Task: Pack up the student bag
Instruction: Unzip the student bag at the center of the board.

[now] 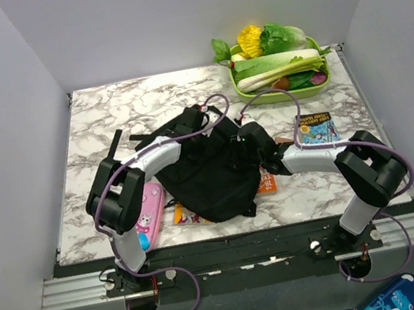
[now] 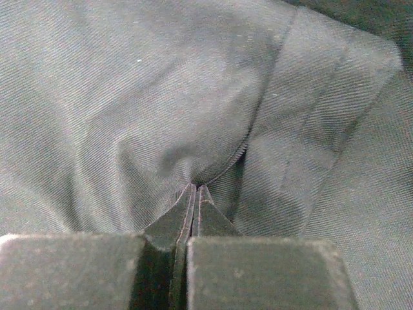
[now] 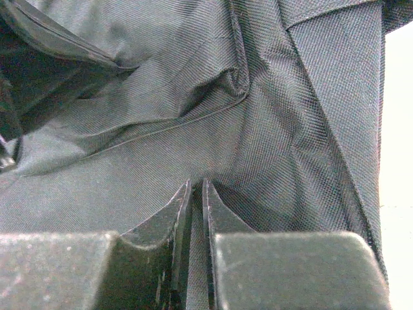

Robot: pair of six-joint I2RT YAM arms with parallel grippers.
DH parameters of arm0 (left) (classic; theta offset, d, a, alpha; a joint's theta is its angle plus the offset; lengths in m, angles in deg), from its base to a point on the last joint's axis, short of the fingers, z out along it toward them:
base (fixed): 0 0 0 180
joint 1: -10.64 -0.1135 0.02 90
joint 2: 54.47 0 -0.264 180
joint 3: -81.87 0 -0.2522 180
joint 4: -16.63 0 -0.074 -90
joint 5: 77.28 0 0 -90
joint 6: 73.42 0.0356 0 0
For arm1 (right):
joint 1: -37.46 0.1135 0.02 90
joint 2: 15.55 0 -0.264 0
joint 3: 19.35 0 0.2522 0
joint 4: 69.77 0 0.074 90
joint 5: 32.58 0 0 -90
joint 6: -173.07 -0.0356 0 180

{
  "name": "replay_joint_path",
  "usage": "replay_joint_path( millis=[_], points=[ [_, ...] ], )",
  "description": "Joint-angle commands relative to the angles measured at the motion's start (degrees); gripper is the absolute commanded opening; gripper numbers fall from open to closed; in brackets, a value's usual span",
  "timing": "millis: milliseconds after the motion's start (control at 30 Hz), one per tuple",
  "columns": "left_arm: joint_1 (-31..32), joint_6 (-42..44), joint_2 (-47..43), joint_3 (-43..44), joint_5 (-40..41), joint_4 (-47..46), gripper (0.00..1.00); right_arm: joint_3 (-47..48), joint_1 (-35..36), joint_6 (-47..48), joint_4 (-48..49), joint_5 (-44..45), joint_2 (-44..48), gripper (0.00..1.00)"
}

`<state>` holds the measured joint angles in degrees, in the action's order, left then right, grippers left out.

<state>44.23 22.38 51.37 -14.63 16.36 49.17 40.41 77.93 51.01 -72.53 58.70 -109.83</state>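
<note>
The left jaws are shut tight on a pinch of black cloth, which puckers into folds right at their tips. The right jaws are also nearly together, with a thin fold of the same weave caught between them (only a sliver of gap shows). Both wrist views are filled with the bag [image 2: 129, 97], so its cloth lies directly against and ahead of each pair of jaws.

From above, the left arm [image 1: 148, 161] bends at a raised elbow on the left and reaches rightward to the bag's far upper corner. The right arm [image 1: 312, 159] stretches leftward from its elbow to the bag's right edge.

The bag [image 1: 203, 180] lies slumped in the middle of the tabletop [image 1: 105, 125]. A pink pencil case [image 1: 150, 213] sits just beside its left edge and an orange booklet [image 1: 266, 183] peeks from under its right. A blue book [image 1: 317, 129] lies further right, and a green tray [image 1: 236, 84] of vegetables stands at the far corner.
</note>
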Motion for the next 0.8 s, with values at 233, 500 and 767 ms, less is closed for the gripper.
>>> replay_joint_path(
  millis=[233,500,767],
  points=[
    [-9.23,-7.11,-11.17,3.57,-12.84,3.72,0.0,-0.65,0.49,0.76,-8.19,1.09,-1.7,0.18],
    [-8.89,-4.5,-7.94,0.13,-8.22,3.44,0.11,-0.2,0.49,1.64,-7.58,1.19,-1.17,0.23],
    [-8.8,4.46,-2.4,0.05,-8.28,5.47,0.43,-1.35,0.4,1.91,-6.08,0.22,-0.47,0.36]
  ],
)
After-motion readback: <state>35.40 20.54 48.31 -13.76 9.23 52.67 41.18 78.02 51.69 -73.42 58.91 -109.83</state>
